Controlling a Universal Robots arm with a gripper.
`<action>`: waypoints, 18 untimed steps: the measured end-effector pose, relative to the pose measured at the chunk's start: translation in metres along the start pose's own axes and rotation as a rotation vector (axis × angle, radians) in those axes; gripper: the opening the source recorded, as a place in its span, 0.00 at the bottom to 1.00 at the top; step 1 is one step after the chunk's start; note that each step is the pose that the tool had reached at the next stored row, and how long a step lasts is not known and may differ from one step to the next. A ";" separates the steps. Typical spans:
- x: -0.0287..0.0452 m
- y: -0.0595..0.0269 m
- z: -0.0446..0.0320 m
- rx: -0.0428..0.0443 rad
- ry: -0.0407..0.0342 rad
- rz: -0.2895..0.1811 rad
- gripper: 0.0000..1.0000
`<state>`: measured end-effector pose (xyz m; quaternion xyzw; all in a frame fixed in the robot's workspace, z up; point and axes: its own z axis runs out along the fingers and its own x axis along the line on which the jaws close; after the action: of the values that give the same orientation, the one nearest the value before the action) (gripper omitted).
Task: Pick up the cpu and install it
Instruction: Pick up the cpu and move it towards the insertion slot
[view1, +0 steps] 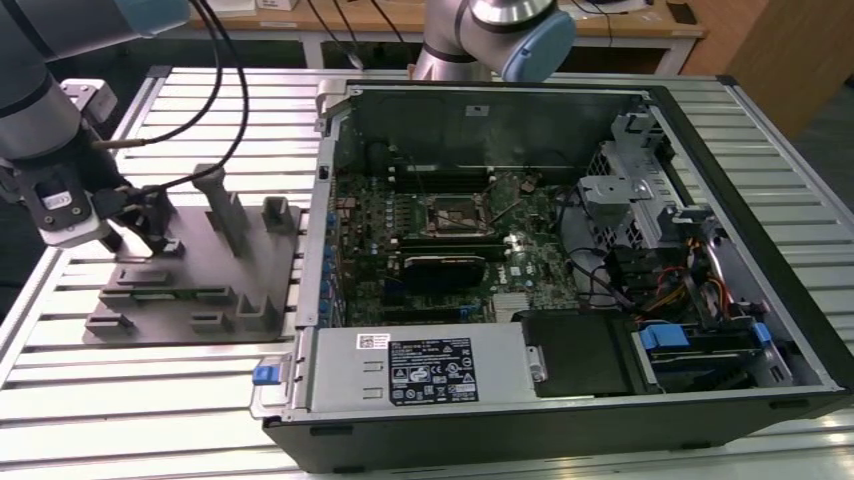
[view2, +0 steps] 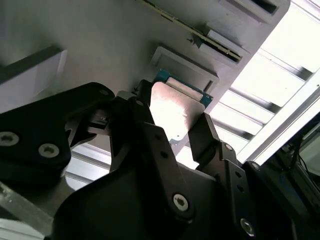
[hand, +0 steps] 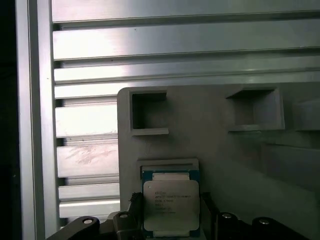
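Gripping the cpu with the gripper, low over a grey fixture plate on the slatted aluminium table. Closed onto two opposite edges, with one black finger set against each side in both wrist views. Held flat, with the silvery top plate facing up toward the wrist and the teal-green rim showing just past the fingertips. Nearly square, yet slightly longer along the line of the fingers, so pointing straight out ahead of the tool, with the shorter span bridging the jaws. Printed lines on the plate laid crosswise, from finger to finger. Seated in, or barely above, a shallow framed pocket of the fixture; cannot tell which. Farther ahead of the fingertips, two square open-topped cups standing on the same plate. Well apart from the gripper, toward the exterior view's right, an open computer case lying on its side, with a motherboard inside and a square socket near its middle.
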<state>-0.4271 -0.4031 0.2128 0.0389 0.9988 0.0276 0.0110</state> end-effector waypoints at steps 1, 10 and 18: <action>-0.0001 0.0001 -0.0025 -0.0004 -0.0003 0.000 0.54; -0.0004 0.0022 -0.0226 -0.0020 -0.0041 0.000 0.54; -0.0008 0.0039 -0.0436 -0.0026 -0.0085 0.000 0.54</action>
<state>-0.4270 -0.4016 0.2565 0.0388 0.9987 0.0287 0.0153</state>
